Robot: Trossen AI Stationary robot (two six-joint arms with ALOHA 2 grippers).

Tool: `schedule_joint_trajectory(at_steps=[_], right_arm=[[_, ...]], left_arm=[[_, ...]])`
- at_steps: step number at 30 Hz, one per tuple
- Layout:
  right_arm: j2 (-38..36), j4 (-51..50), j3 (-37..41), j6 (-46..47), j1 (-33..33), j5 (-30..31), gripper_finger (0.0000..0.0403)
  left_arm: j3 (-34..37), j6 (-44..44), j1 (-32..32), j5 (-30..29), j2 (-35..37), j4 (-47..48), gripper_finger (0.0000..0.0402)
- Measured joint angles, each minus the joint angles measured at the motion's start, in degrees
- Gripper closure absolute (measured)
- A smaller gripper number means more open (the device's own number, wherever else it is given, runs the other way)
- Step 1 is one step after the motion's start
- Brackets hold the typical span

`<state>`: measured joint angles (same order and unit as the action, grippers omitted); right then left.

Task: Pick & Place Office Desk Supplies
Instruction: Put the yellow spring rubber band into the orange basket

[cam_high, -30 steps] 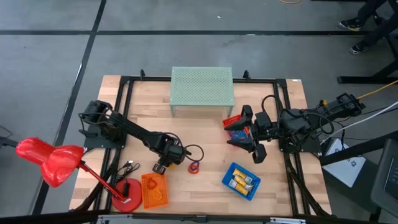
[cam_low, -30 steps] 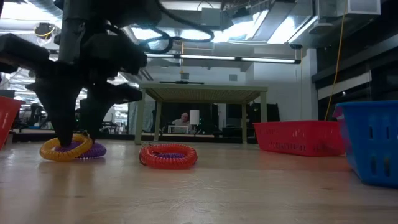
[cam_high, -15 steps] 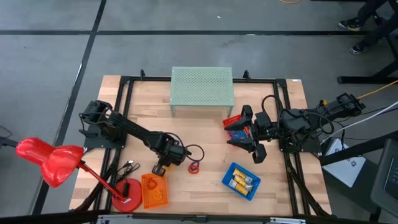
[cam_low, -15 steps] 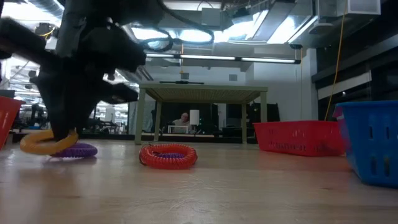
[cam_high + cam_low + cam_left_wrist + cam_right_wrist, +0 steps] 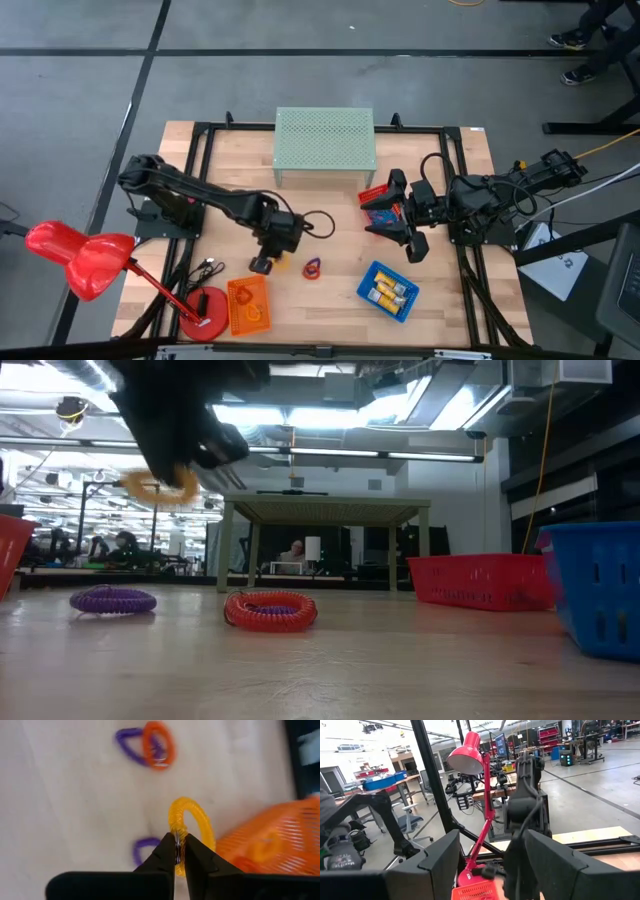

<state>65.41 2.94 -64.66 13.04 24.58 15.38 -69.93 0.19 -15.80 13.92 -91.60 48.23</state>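
Observation:
My left gripper is shut on a yellow coil ring and holds it well above the table, where the low view also shows the ring. Below it a purple ring lies flat on the wood. Beside that, a red ring lies over another purple one. The orange basket stands close by, toward the near edge. My right gripper waits open over the red basket at the right. My left gripper pinches the yellow ring's coiled band at one spot on its rim between its two fingertips. The fingers come from above, pointing down. The ring is lifted clear of the table, and the rest of its loop sticks out to one side of the fingers.
A blue basket with yellow-and-silver blocks sits at the near right. A green perforated shelf stands at the far middle. The red desk lamp and its base are at the near left. Bare wood lies between the baskets.
My left gripper has shut on the yellow ring, which lay on the purple ring, and has gone up with it. The yellow ring now hangs clear of the table. The purple ring stays on the wood.

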Motion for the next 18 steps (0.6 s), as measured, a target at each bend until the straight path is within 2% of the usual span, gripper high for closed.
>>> schedule_joint_trajectory(at_steps=[5, 7, 12, 18], right_arm=[[0.0, -0.03, 0.0, 0.0, -0.02, -2.02, 0.0174], [0.0, -0.17, 0.0, 0.0, 0.0, -2.36, 0.0174], [-0.02, -0.48, 0.0, -0.02, 0.0, -2.36, 0.0174], [-0.02, -0.9, 0.02, 0.16, 0.0, -2.36, 0.0174]], left_arm=[[0.02, -1.97, -1.61, 12.29, 3.93, 1.75, 0.0388], [0.02, -3.55, -3.52, 15.48, 4.95, 1.7, 0.0388], [0.61, -5.91, -9.53, 14.54, 4.68, 0.74, 0.0389], [6.75, -11.79, -14.8, 14.58, 2.42, -7.65, 0.0388]])
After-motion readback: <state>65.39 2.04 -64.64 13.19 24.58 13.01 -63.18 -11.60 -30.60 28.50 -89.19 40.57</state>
